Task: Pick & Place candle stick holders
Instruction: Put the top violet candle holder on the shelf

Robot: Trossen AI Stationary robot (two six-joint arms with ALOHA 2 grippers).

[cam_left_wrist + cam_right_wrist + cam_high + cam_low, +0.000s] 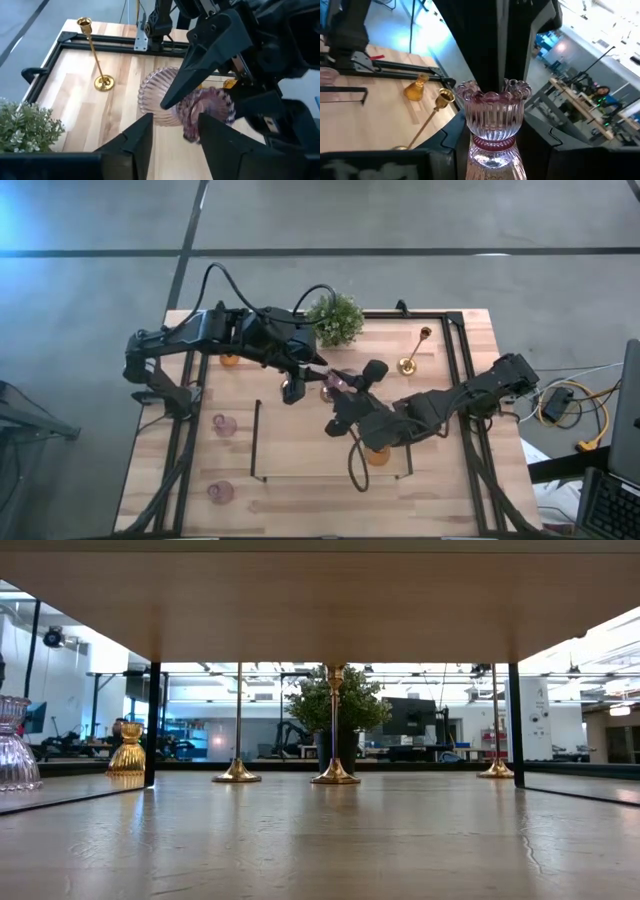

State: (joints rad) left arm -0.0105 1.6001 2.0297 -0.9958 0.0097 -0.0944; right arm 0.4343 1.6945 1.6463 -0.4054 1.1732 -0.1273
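Note:
A pink ribbed glass cup (pixel 336 382) with a scalloped rim is in my right gripper (pixel 347 388), above the table's middle. It also shows in the right wrist view (pixel 492 117). My left gripper (pixel 292 388) is open, coming from the table's left. Its fingertips (pixel 145 135) stand just short of the cup (pixel 165 97), one on either side. I cannot tell whether they touch it. A gold candlestick (pixel 415 350) stands on its round base at the far right. Neither gripper shows in the low view. My right gripper pinches the pink cup's narrow middle (pixel 490 150), between foot and bowl, between its two fingers (pixel 540 145). The fingers come from the table's right, about level. The cup's scalloped rim (pixel 492 92) points away from the gripper, toward my left gripper. The cup is clear of the table.
A green potted plant (pixel 336 318) stands at the far edge. Two pink cups (pixel 224 423) (pixel 219 492) stand at the left. One amber cup (pixel 229 360) sits by my left arm and another (pixel 378 455) under my right arm. A thin black frame (pixel 255 442) stands near the front.

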